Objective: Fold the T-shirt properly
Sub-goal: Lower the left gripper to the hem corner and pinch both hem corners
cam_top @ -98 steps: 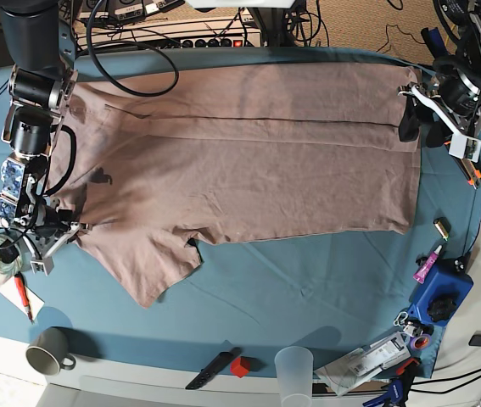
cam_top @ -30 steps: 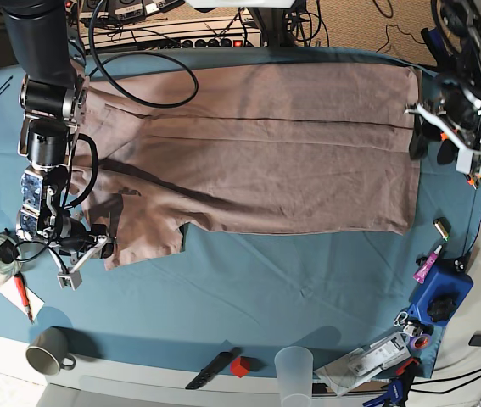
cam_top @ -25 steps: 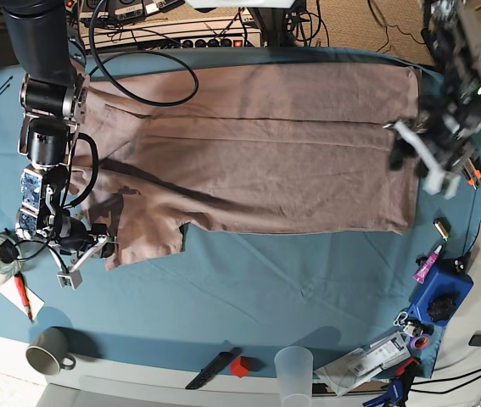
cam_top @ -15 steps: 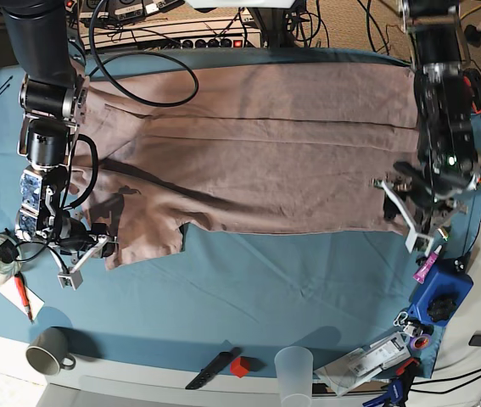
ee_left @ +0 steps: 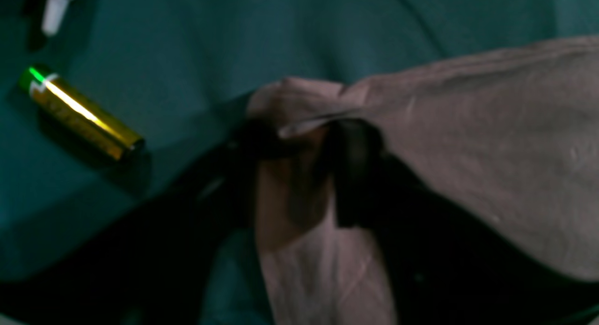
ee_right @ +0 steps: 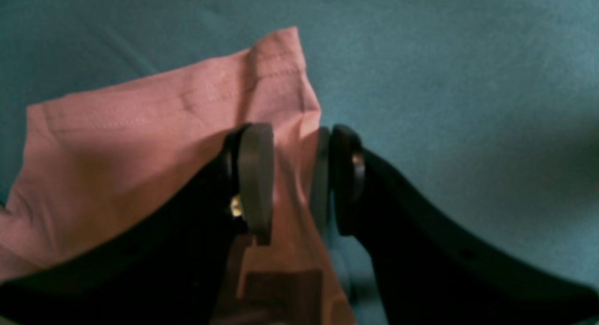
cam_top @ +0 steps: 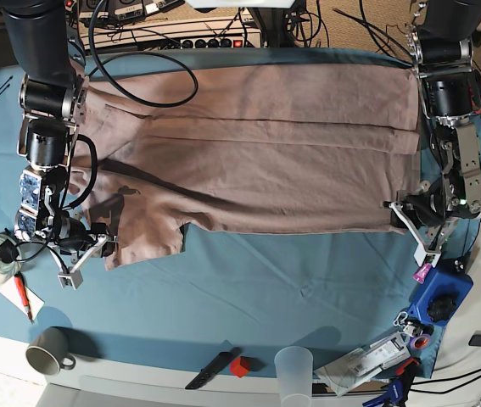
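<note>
Your T-shirt (cam_top: 248, 153) lies spread flat along the far half of the bench (cam_top: 265, 297), on the teal cloth, its long axis running side to side and its near edge roughly across the middle of the bench.

Your left hand (ee_left: 299, 147) sits at the shirt's near corner on the side where the battery (ee_left: 79, 114) lies. In the left wrist view the corner fabric bunches up between the two dark fingers and rises off the cloth, but the hand is still closing around the T-shirt there. The picture is dim and blurred, so treat how far the hand has closed as uncertain.

Your right hand (ee_right: 292, 175) is at the opposite near corner, at the hemmed sleeve end. One pad (ee_right: 255, 175) rests over the fabric and the other sits just at its edge; the strip of shirt runs between them with a visible gap, so the fingers stand apart around the cloth rather than pressed on it.

This placement makes sense: one hand at each near corner lets you lift the near edge evenly and carry it toward the far edge. Judging from this, both hands need to close before you lift, or an end will slip and skew the fold.
</note>
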Action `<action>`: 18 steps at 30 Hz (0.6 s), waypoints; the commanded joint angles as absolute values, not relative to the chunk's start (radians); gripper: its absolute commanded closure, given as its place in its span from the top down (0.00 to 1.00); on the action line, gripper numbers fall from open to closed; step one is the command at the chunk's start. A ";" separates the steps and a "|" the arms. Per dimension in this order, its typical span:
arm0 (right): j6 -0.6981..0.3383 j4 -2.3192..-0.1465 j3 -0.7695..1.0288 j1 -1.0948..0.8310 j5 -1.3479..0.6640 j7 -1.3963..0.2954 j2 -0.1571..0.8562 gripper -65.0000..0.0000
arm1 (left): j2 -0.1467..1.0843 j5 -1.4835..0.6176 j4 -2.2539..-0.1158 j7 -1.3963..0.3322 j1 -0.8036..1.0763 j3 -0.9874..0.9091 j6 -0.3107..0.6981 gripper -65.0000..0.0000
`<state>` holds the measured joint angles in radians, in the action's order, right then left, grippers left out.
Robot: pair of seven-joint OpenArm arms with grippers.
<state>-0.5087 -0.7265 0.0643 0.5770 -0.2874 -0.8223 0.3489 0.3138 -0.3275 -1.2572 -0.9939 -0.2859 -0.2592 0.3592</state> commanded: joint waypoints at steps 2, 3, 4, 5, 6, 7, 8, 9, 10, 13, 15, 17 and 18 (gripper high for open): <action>-0.516 -0.719 0.060 0.574 -0.261 -0.930 0.349 0.20 | 0.316 -0.344 -1.259 -1.036 -0.297 -0.258 0.357 0.21; -0.516 -0.720 0.060 0.574 -0.261 -0.938 0.349 0.15 | 0.316 -0.344 -1.259 -1.036 -0.297 -0.258 0.350 0.17; -0.516 -0.720 0.060 0.574 -0.261 -0.943 0.349 0.10 | 0.316 -0.345 -1.259 -1.036 -0.297 -0.258 0.347 0.12; -0.516 -0.720 0.060 0.574 -0.261 -0.944 0.349 0.06 | 0.316 -0.345 -1.259 -1.036 -0.297 -0.258 0.348 0.08; -0.516 -0.720 0.060 0.574 -0.261 -0.944 0.349 0.02 | 0.316 -0.345 -1.259 -1.036 -0.297 -0.258 0.348 0.03; -0.516 -0.720 0.060 0.574 -0.261 -0.944 0.349 0.00 | 0.316 -0.345 -1.259 -1.040 -0.297 -0.258 0.348 0.00; -0.516 -0.720 0.060 0.574 -0.261 -0.943 0.349 0.00 | 0.316 -0.345 -1.259 -1.040 -0.297 -0.258 0.348 0.00; -0.516 -0.724 0.061 0.574 -0.261 -0.943 0.349 0.00 | 0.316 -0.345 -1.259 -1.040 -0.297 -0.258 0.348 0.00; -0.516 -0.732 0.061 0.573 -0.261 -0.944 0.349 0.00 | 0.316 -0.345 -1.259 -1.040 -0.297 -0.258 0.348 0.00; -0.516 -0.776 0.061 0.573 -0.261 -0.953 0.349 0.00 | 0.316 -0.345 -1.261 -1.044 -0.298 -0.258 0.347 0.00; -0.516 -0.820 0.061 0.573 -0.261 -0.954 0.349 0.00 | 0.316 -0.345 -1.263 -1.060 -0.303 -0.258 0.331 0.00; -0.516 -0.867 0.061 0.573 -0.261 -0.961 0.349 0.00 | 0.316 -0.345 -1.274 -1.078 -0.305 -0.258 0.304 0.00; -0.516 -0.889 0.061 0.573 -0.261 -0.967 0.349 0.00 | 0.316 -0.345 -1.285 -1.086 -0.307 -0.258 0.294 0.00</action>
<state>-0.5125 -0.8753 0.0620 0.5484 -0.2592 -0.9627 0.3416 0.3088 -0.3485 -1.2751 -1.0538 -0.2939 -0.2577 0.2939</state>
